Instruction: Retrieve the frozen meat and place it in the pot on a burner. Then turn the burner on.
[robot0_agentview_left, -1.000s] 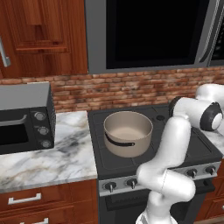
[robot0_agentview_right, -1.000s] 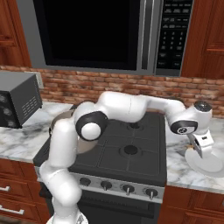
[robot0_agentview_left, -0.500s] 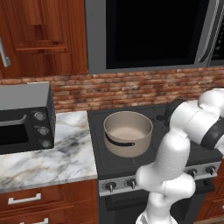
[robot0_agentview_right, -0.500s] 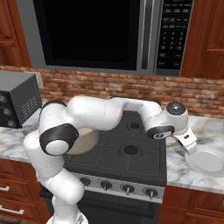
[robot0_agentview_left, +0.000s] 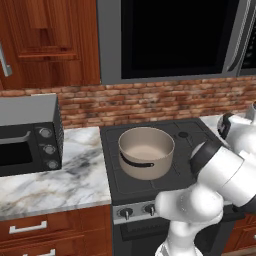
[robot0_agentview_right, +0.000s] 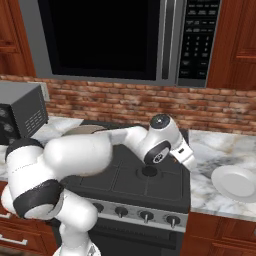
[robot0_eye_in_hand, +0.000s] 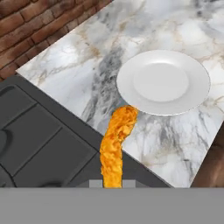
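The frozen meat (robot0_eye_in_hand: 115, 144), an orange, rough, elongated piece, rises from between my fingertips in the hand view. My gripper (robot0_eye_in_hand: 113, 183) is shut on it. Seen from the hand, the meat hangs over the stove's right edge, where black cooktop meets marble. In the right base view my gripper (robot0_agentview_right: 188, 158) is above the right side of the stove (robot0_agentview_right: 150, 182). The pot (robot0_agentview_left: 146, 152), beige-grey with a dark side handle, sits on the front left burner, its inside bare. My arm hides most of the pot (robot0_agentview_right: 82, 130) in the right base view.
A white plate (robot0_eye_in_hand: 162, 81) lies on the marble counter right of the stove, also seen as the plate (robot0_agentview_right: 240, 182). Knobs (robot0_agentview_right: 145, 216) line the stove front. A toaster oven (robot0_agentview_left: 27, 135) stands on the left counter. A microwave (robot0_agentview_right: 115, 37) hangs above the stove.
My hand has swung left from over the white plate to the stove's right edge, still shut on the meat. The pot and plate have not moved.
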